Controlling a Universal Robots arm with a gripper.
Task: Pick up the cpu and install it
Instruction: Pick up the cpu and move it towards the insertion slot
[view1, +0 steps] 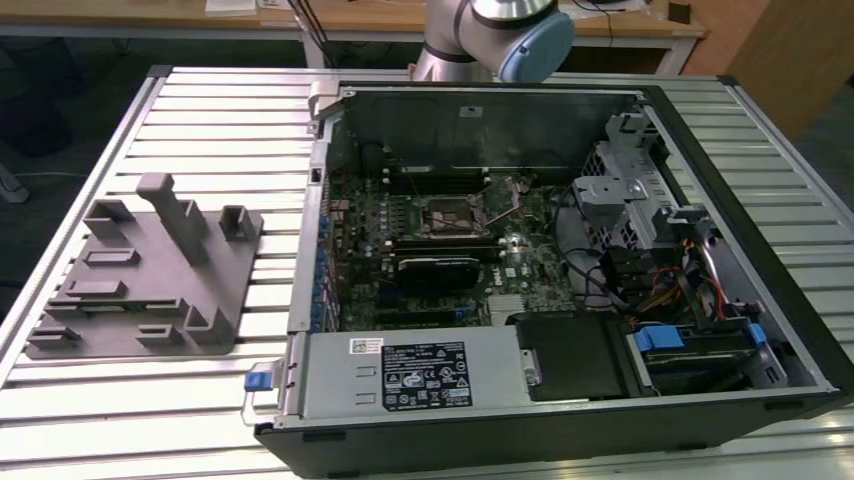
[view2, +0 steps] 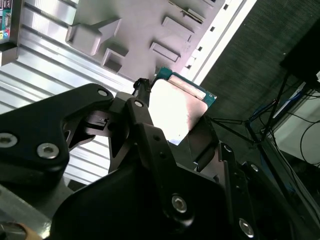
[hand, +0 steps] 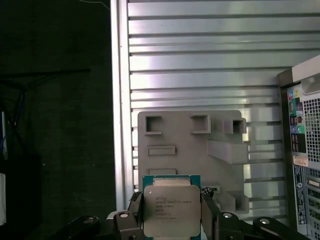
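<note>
Pincer clamped on the cpu, fingers pressing two opposite edges. That looks deliberate: the silver lid faces the first wrist camera and neither flat face is touched. The chip rides in the jaws, lifted clear of the table by my reading.

Beneath and beyond the pincer lies the grey holder block, its recesses bare but for a thin memory stick in one long slot. It sits at the exterior view's left on the slatted table.

Moving right, the open computer case lies on its side, so the motherboard faces up and can be reached from above. Its socket is well apart from the pincer, and its frame appears swung open to receive a chip.
</note>
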